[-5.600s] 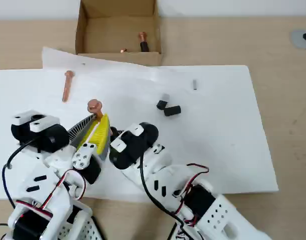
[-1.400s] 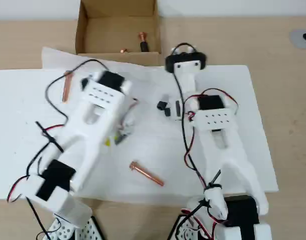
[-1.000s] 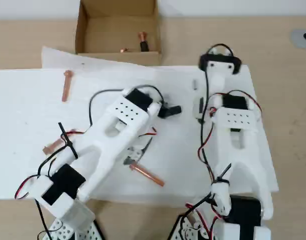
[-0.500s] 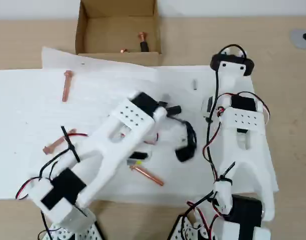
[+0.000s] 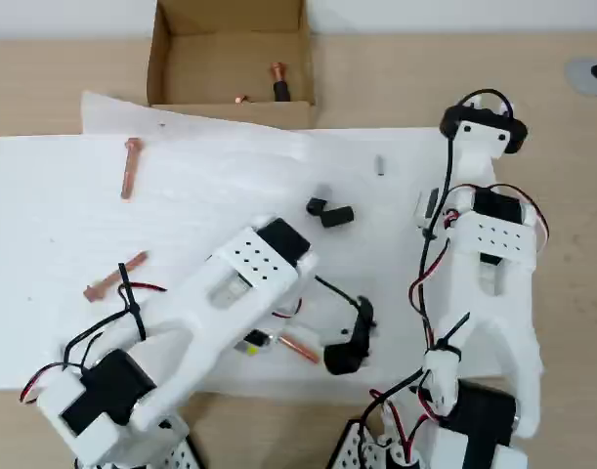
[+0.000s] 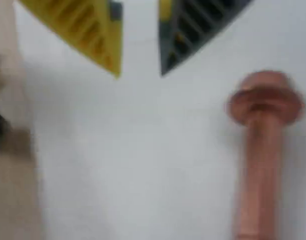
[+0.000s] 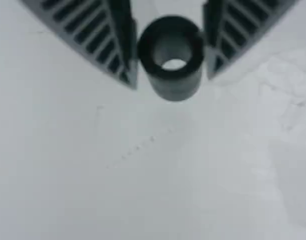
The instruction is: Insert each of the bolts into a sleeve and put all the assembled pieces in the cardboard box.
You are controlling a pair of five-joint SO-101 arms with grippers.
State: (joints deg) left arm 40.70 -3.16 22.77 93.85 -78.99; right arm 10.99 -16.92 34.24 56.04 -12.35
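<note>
- Landmark: the cardboard box [image 5: 210, 66] stands at the far edge of the table. One assembled piece [image 5: 278, 82] lies inside, near its front wall.
- Left gripper [image 6: 137, 70]: the yellow and dark fingers are spread with nothing between them, low over the white paper [image 5: 63, 215].
- Copper bolt [image 6: 263, 150]: it lies flat on the paper, well away from the box, near the sheet's edge farthest from it. It sits just beside the dark finger and outside the gap, its flanged head a little past the fingertips.
- Handling, bolt: judged to be rigid metal, small, smooth and round, so liable to roll or skid on the paper. It is best taken across the shank just under the head, leaving the free end clear for a sleeve. The gripper would need a sideways shift to straddle it.
- Right gripper [image 7: 171, 79]: the fingers are pressed to either side of a black sleeve [image 7: 170, 55], apparently pinching it, with the bore facing the camera. This gripper is off the box's front corner on the right arm's side.
- Handling, sleeve: judged light, short and stiff. A grip across the outer wall keeps the bore free, but the sleeve may twist if the bolt enters off axis.
- Remaining stock: two loose sleeves [image 5: 338, 215] lie between the box and the copper bolt. A second bolt [image 5: 130, 168] and a third bolt [image 5: 112, 279] lie off the box's other front corner.
</note>
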